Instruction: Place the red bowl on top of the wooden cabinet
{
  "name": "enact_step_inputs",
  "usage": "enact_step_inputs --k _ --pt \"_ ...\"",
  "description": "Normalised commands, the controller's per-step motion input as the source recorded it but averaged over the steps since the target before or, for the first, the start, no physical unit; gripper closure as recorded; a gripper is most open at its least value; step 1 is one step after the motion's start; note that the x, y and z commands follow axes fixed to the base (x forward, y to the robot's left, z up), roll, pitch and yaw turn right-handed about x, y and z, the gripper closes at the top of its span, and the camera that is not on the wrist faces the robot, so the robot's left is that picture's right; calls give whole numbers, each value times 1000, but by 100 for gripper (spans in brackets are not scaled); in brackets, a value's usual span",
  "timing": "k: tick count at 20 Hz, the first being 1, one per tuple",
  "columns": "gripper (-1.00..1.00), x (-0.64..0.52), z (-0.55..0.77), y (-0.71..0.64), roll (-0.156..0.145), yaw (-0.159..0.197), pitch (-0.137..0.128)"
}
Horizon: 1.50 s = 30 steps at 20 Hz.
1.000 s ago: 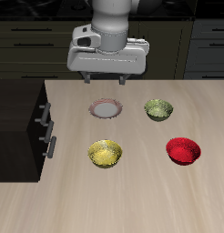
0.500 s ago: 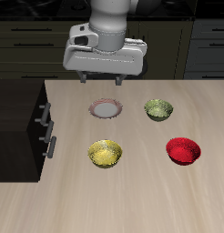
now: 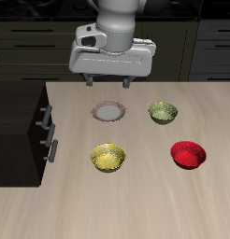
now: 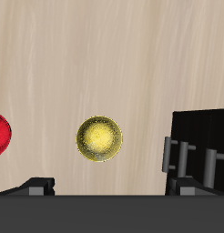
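Observation:
The red bowl point(image 3: 189, 154) sits on the light wooden tabletop, near the table's edge on the side away from the cabinet; the wrist view catches only its rim point(image 4: 0, 135). The wooden cabinet point(image 3: 19, 131) is a dark box with silver bar handles standing against the table's other side, and it shows in the wrist view point(image 4: 200, 146) too. My gripper point(image 3: 107, 80) hangs high over the back of the table, above the small plate. It is open and holds nothing. It is far from both the red bowl and the cabinet.
A yellow textured bowl point(image 3: 107, 157) lies between the cabinet and the red bowl, also in the wrist view point(image 4: 98, 138). An olive-green bowl point(image 3: 163, 113) and a small white plate point(image 3: 108, 111) sit farther back. Dark cupboards stand behind the table.
The gripper has swayed slightly sideways and come back to almost the same place. The bowls and the plate have not moved.

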Motion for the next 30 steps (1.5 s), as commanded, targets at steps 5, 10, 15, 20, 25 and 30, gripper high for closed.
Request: enact_step_inputs --k 5,10,15,20,25,30 --pt "-100 49 39 338 54 11 -14" --pt "-100 91 36 267 33 -8 3" --pt "-100 131 38 387 22 12 -13" --pt "-100 56 29 256 29 -13 -3" --pt "-100 23 -51 213 26 -6 11" --pt "-100 -11 -31 191 12 -19 4"
